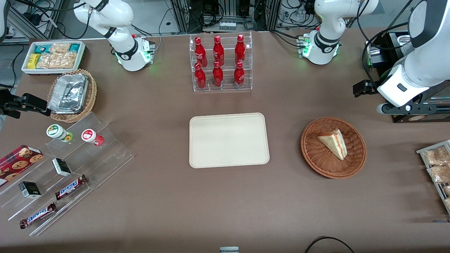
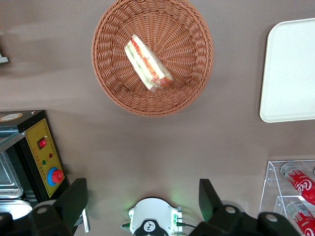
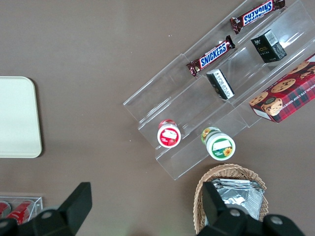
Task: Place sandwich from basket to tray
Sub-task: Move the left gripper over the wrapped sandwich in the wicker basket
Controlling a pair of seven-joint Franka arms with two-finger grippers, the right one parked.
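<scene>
The sandwich [image 1: 334, 143], a pale wedge with a red and green filling stripe, lies in the reddish-brown wicker basket [image 1: 311, 154]. The cream tray [image 1: 228, 140] lies flat beside the basket, toward the parked arm's end, with nothing on it. My left gripper [image 1: 362, 88] hangs high above the table, farther from the front camera than the basket and toward the working arm's end. In the left wrist view the gripper [image 2: 142, 199] is open and empty, well apart from the sandwich [image 2: 147, 64] in the basket [image 2: 189, 83]. A part of the tray [image 2: 290, 73] shows there too.
A clear rack of red bottles [image 1: 221, 63] stands farther from the front camera than the tray. A wire rack of snack bags [image 1: 437, 168] sits at the working arm's end. A black control box [image 2: 42, 152] stands near the gripper. Acrylic shelves with snacks [image 1: 66, 168] and a foil-container basket [image 1: 72, 95] lie toward the parked arm's end.
</scene>
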